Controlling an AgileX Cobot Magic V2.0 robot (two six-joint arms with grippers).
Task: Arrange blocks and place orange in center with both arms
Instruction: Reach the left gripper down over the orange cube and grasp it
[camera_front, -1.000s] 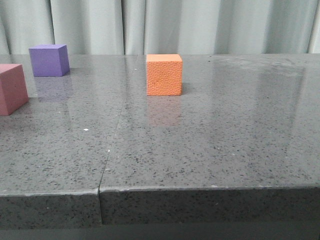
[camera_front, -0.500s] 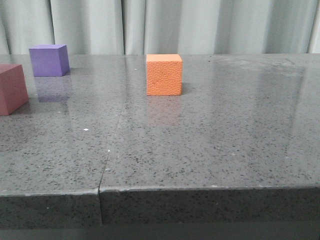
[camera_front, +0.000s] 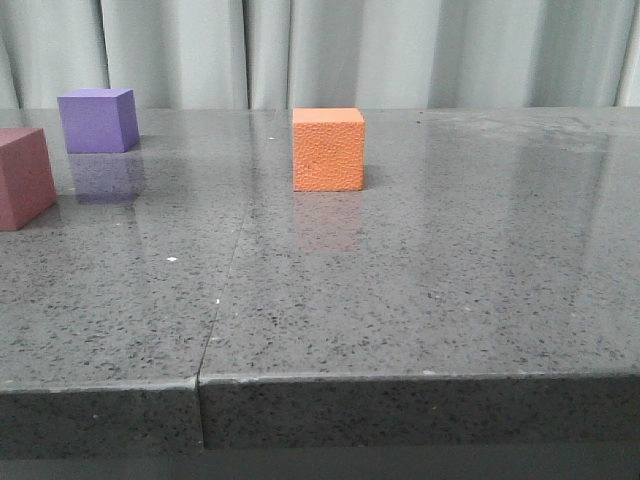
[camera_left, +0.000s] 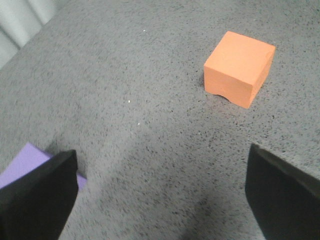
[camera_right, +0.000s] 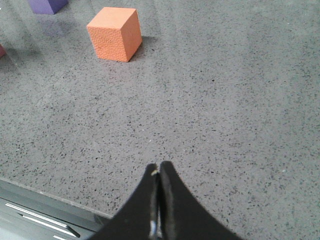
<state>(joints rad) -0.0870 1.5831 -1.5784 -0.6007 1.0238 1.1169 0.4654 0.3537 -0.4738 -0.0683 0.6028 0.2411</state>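
Standing alone mid-surface (camera_front: 420, 290), the orange block (camera_front: 329, 150) shows its notch only from the left wrist, whose gripper (camera_left: 165, 195) gapes empty; the right gripper (camera_right: 159, 200) is closed, empty.

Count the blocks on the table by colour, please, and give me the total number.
Purple block: 1
Pink-red block: 1, partly cut off at the left edge of the front view
Orange block: 1
Total: 3 blocks, each standing apart from the others on the grey table.
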